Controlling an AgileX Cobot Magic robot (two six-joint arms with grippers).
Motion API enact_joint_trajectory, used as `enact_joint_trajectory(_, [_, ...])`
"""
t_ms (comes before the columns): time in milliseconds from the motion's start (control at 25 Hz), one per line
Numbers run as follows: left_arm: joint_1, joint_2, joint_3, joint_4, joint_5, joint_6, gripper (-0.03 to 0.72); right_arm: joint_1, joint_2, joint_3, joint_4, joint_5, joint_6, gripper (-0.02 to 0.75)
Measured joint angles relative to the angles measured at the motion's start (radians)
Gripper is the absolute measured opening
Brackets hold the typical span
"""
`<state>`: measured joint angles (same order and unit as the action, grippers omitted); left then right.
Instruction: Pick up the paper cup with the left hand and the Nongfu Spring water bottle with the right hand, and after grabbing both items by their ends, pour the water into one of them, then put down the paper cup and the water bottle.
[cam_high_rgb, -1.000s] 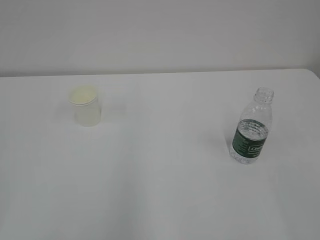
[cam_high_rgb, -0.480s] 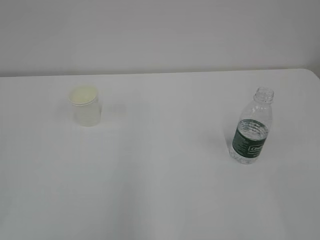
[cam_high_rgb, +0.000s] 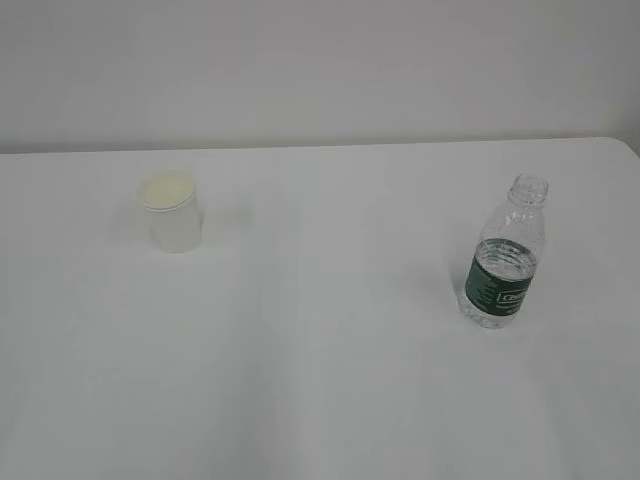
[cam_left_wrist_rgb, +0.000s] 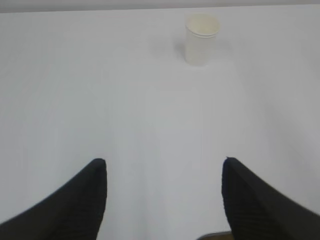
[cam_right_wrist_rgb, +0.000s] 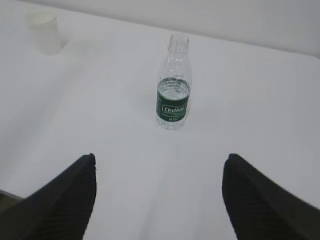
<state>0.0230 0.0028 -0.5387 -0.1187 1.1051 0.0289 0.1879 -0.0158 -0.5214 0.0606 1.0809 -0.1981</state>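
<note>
Left end effector (cam_left_wrist_rgb: 164, 200) wide open, empty; paper cup (cam_left_wrist_rgb: 201, 38) far ahead, slightly right. Right end effector (cam_right_wrist_rgb: 159, 200) wide open, empty; Nongfu Spring water bottle (cam_right_wrist_rgb: 174, 85) ahead, centred, upright on table (cam_right_wrist_rgb: 100, 100).

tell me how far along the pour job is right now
Nothing is done yet. The paper cup and the Nongfu Spring water bottle both stand upright and apart on the table, untouched. Each wrist view shows its pincer open and empty: the left pincer faces the cup, the right pincer faces the bottle. Left: grasp both, pour the water, set them down.
</note>
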Motion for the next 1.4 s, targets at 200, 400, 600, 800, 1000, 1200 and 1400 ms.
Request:
enact_joint_trajectory(200, [0.0, 0.02, -0.004, -0.012, -0.007, 0.0, 0.513, 0.0, 0.0, -0.006, 0.005, -0.046, 0.0, 0.587])
enact_joint_trajectory(400, [0.0, 0.086, -0.042, -0.018, -0.041, 0.018, 0.509, 0.0, 0.036, -0.007, 0.006, -0.097, 0.0, 0.587])
enact_joint_trajectory(600, [0.0, 0.148, -0.05, -0.023, -0.134, 0.032, 0.506, 0.0, 0.11, -0.007, 0.006, -0.173, 0.0, 0.587])
enact_joint_trajectory(800, [0.0, 0.206, -0.05, -0.025, -0.216, 0.05, 0.505, 0.0, 0.176, -0.007, 0.006, -0.265, 0.0, 0.587])
enact_joint_trajectory(1000, [0.0, 0.255, -0.05, -0.025, -0.288, 0.057, 0.505, 0.0, 0.248, -0.007, 0.006, -0.355, -0.004, 0.587])
enact_joint_trajectory(1200, [0.0, 0.298, -0.05, -0.025, -0.336, 0.074, 0.505, 0.0, 0.32, -0.007, 0.006, -0.435, -0.007, 0.587])
enact_joint_trajectory(1400, [0.0, 0.343, -0.05, -0.028, -0.393, 0.077, 0.505, 0.0, 0.389, -0.007, 0.007, -0.51, -0.018, 0.587])
